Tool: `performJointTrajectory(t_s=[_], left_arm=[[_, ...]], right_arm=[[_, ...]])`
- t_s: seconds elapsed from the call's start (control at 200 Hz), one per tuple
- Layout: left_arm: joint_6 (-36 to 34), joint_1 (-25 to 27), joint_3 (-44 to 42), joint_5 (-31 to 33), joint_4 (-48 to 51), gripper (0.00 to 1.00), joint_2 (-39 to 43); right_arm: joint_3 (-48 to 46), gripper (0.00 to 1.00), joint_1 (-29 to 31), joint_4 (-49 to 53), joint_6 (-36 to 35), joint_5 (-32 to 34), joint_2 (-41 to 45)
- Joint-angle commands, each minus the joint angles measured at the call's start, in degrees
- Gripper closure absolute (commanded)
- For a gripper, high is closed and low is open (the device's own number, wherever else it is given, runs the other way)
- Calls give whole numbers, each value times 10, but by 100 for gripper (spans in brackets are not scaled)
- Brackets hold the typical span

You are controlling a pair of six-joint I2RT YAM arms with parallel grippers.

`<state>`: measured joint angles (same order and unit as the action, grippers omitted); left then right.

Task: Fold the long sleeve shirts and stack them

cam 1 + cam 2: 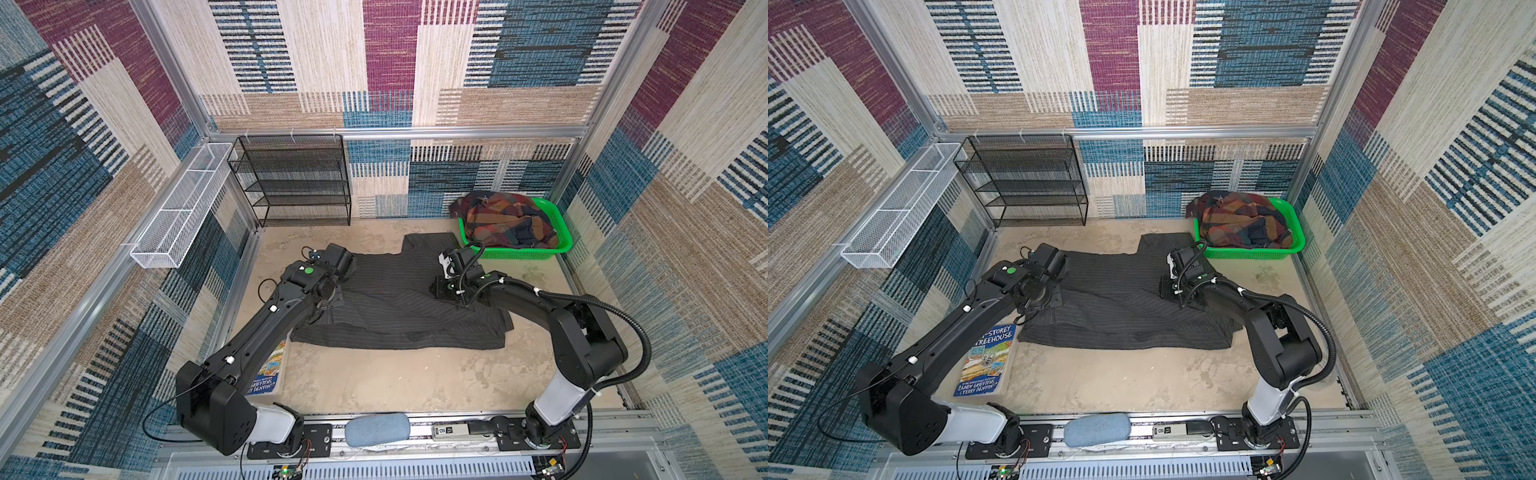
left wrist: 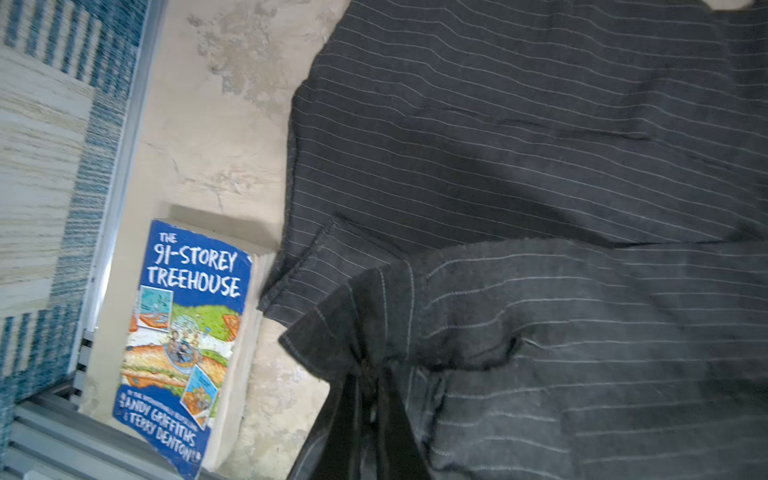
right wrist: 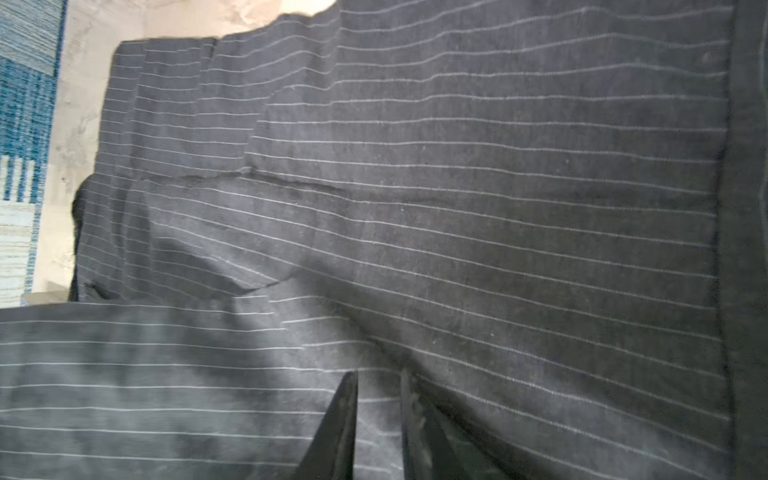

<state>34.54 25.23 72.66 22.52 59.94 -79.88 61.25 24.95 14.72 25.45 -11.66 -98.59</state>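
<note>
Your left gripper (image 2: 369, 372) is pinched tight on a bunched, hemmed corner of the charcoal pinstriped shirt (image 1: 395, 316), and the cloth gathers into puckers right where the two dark fingers (image 2: 345, 415) meet. Your right gripper (image 3: 378, 395) has its jaws only narrowly apart, with the same shirt lying loose between them, so you are not gripping the cloth on that side. Around each gripper the wrist views show mostly dark cloth with thin pale stripes, creased in shallow ridges. In both top views the shirt lies spread across the middle of the table (image 1: 374, 386), mostly flat, with one flap reaching toward the back wall. Your left arm comes down over its left edge and your right arm over its right part. Just beside the shirt's near-left corner lies a blue-covered book (image 1: 986, 361), face up along the table's left edge; you cannot tell whether the hem touches it. The plaid shirt (image 1: 505, 222), in rust, orange and navy, sits crumpled in the green basket (image 1: 523, 252) at the back right corner, close to the flap and to your right wrist. A black mesh shelf (image 1: 295, 183) stands against the back wall on the left, and a white wire basket (image 1: 178, 208) hangs on the left wall beside it.
</note>
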Motion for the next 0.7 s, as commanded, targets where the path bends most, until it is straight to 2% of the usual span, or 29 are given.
performJointTrajectory(t_s=[0.0, 0.16, 0.27, 0.466, 0.696], left_arm=[[-51, -16, -41, 14, -47, 100, 11], [-22, -22, -143, -12, -116, 100, 29], [-2, -30, -196, -13, -153, 100, 0], [22, -40, -211, 12, -159, 100, -57], [16, -47, -201, 63, -148, 100, -44]], right_arm=[[-6, 78, -5, -25, 8, 13, -14], [-20, 78, -9, -31, 12, 18, -32], [-26, 78, -9, -35, 14, 17, -32], [-30, 78, -9, -30, 9, 22, -22], [-43, 79, -9, -33, 12, 24, -18]])
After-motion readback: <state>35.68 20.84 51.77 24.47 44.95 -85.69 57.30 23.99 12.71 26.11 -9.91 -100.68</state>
